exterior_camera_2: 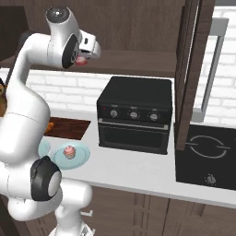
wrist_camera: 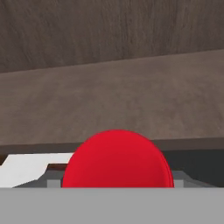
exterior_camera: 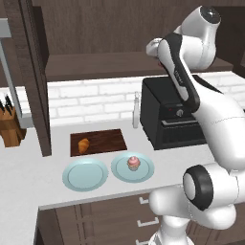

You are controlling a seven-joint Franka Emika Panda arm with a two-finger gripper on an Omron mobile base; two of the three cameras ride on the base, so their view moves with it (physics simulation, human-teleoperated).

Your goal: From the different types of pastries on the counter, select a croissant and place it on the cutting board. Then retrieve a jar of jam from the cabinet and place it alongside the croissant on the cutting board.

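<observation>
The croissant (exterior_camera: 83, 144) lies on the left part of the dark cutting board (exterior_camera: 106, 139) on the counter (exterior_camera: 28, 177). My arm is raised to the cabinet shelf (exterior_camera_2: 138, 63), and my gripper (exterior_camera_2: 82, 59) is shut on the jar of jam (exterior_camera_2: 81, 61). In the hand view the jar's red lid (wrist_camera: 116, 159) sits close at the bottom, just in front of the shelf's front edge (wrist_camera: 188, 143); my fingertips show on either side of it. The pink-frosted cupcake (exterior_camera: 133, 163) sits on the right blue plate (exterior_camera: 146, 170).
A bare blue plate (exterior_camera: 86, 174) lies left of the cupcake's plate. A black toaster oven (exterior_camera_2: 134, 115) stands under the shelf, with a slim bottle (exterior_camera: 136, 111) beside it. A knife block (exterior_camera: 10, 127) is far left, a cooktop (exterior_camera_2: 207, 154) far right. Vertical cabinet panel (exterior_camera: 36, 76).
</observation>
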